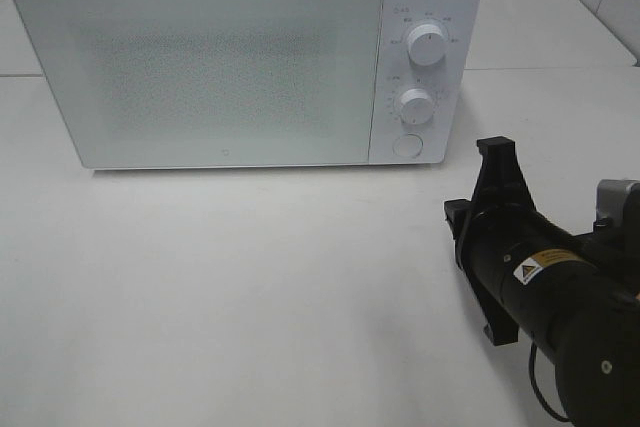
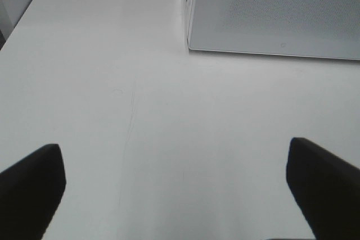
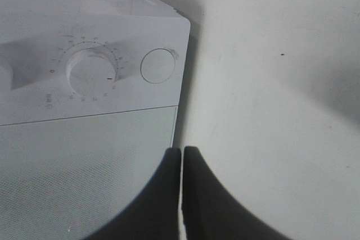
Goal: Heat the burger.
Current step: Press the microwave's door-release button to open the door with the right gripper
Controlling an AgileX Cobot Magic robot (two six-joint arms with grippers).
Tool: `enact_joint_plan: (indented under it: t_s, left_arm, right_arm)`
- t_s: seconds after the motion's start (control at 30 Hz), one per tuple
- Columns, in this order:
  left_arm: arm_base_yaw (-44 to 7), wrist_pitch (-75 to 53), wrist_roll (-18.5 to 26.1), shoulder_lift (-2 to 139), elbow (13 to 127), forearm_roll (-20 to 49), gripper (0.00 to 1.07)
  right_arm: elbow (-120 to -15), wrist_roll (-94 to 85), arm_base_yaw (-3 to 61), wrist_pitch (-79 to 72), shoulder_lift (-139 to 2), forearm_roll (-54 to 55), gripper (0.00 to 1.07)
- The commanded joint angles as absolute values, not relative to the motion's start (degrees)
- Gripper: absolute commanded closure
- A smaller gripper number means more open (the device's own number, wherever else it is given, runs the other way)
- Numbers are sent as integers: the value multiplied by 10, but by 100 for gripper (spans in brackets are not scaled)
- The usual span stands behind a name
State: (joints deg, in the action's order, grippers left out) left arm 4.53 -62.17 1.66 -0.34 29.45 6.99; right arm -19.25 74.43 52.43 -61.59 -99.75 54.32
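The burger is out of view. A white microwave [image 1: 200, 57] stands at the back of the table with its door [image 1: 200, 72] closed; the frosted door hides the inside. My right gripper [image 1: 495, 147] is shut with nothing between its fingers, and hovers just off the microwave's lower right corner, a little right of the round button [image 1: 407, 145]. In the right wrist view its closed fingertips [image 3: 182, 153] point at the door's edge below the lower knob [image 3: 90, 71] and the button [image 3: 157, 66]. My left gripper [image 2: 174, 147] is open wide over bare table, in front of the microwave's left corner [image 2: 188, 43].
Two dials, the upper knob [image 1: 428, 45] and the lower knob [image 1: 414, 104], sit on the microwave's right panel. The white table [image 1: 250, 287] spreads out in front of the microwave. A tiled wall runs behind at the right.
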Motion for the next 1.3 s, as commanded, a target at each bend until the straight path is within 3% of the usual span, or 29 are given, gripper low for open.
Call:
enact_joint_plan:
  t_s: [0.03,0.27,0.73,1.3]
  left_arm:
    - [43,-613,17,-15,295,75,6]
    - [43,-613,17,-15,295,75,6]
    - [43,-613,17,-15,295,75,6]
    - [43,-613,17,-15,295,75,6]
  right_arm:
    - [-210,748,523,-620,-1019,539,107]
    - [-246,756,515,-619,-1056,536,107]
    - [-346,756,395,-557,-1113,421,107]
    - [-425,756,330,-528,-1160,400,107]
